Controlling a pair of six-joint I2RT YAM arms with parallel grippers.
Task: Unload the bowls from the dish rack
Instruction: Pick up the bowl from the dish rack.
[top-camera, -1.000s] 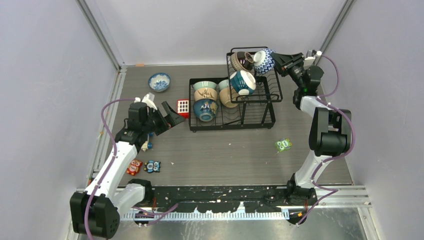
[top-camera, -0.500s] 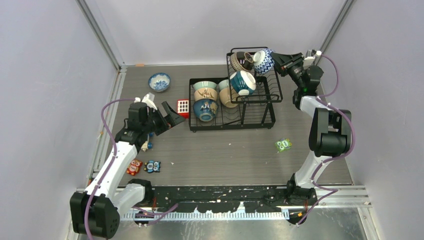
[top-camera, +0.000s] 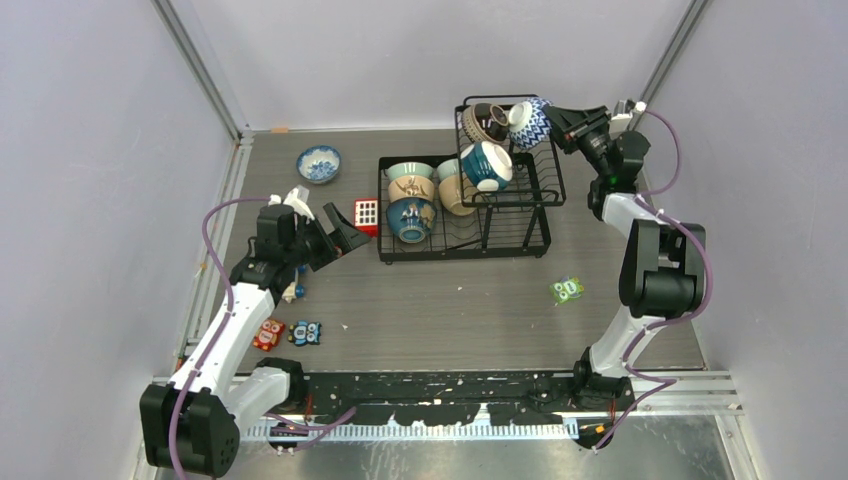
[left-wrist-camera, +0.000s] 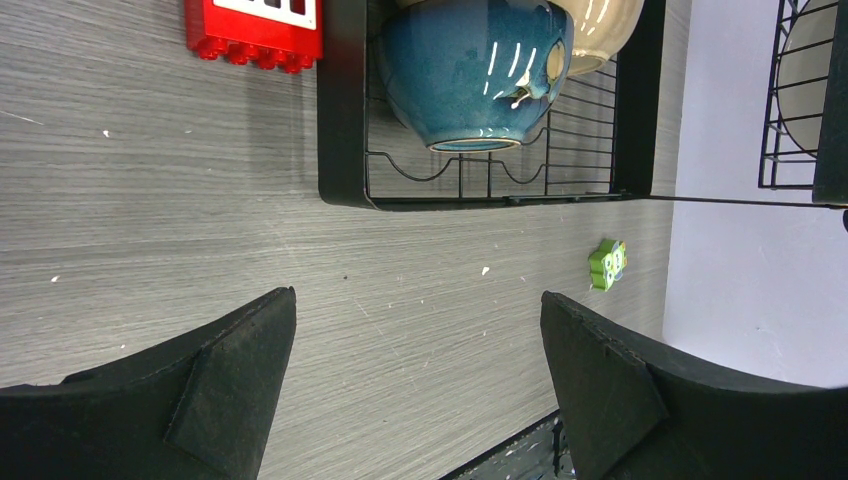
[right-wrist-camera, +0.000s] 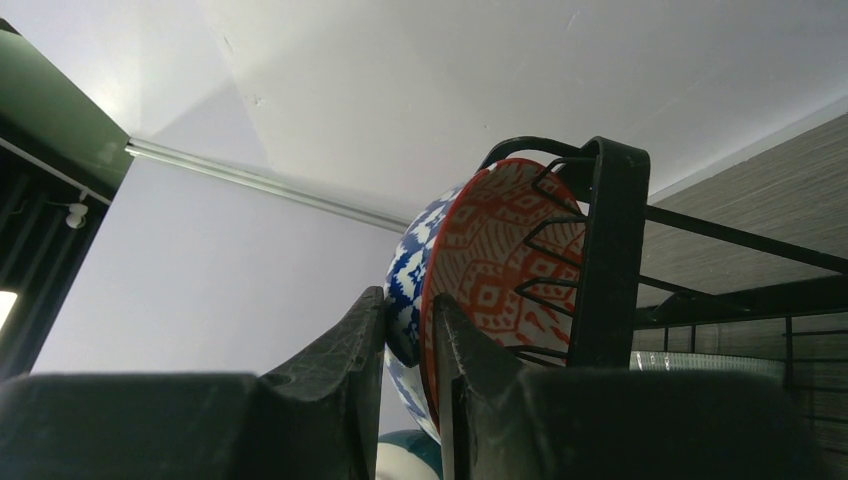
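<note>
Bowls come first in my count: one blue-and-white bowl (top-camera: 319, 163) sits alone on the table (top-camera: 450, 310) at the far left, well apart from the dish rack (top-camera: 500, 236), and the others are in the rack. In its tall basket part I make out three: a brown striped bowl (top-camera: 486, 122) at the far corner, a teal bowl (top-camera: 485, 165) with a white inside lying on its side lower down, and the patterned bowl (top-camera: 528, 123), blue and white outside and red inside. My right pincer (top-camera: 560, 121) pinches that last one by the rim, one finger on the blue outer wall and the other on the red inner face. The bowl stands on edge at the top of the basket, its red face against the black wire frame. In the low tray part the bowls crowd together: a dark blue bowl (top-camera: 410, 219) nearest me, a cream bowl (top-camera: 458, 197) to its right, a pale green bowl (top-camera: 410, 171) behind, and at least one more tucked among them, so I cannot give a sure count there. My left pincer (top-camera: 345, 232) hangs spread wide over bare table, gripping nothing, left of the rack. Toy blocks I see clearly number four: one red block (top-camera: 365, 213) with white squares just beside the rack's left side, one green block (top-camera: 567, 290) off to the right, and an orange one (top-camera: 268, 333) and a blue one (top-camera: 305, 332) side by side near my left arm.
</note>
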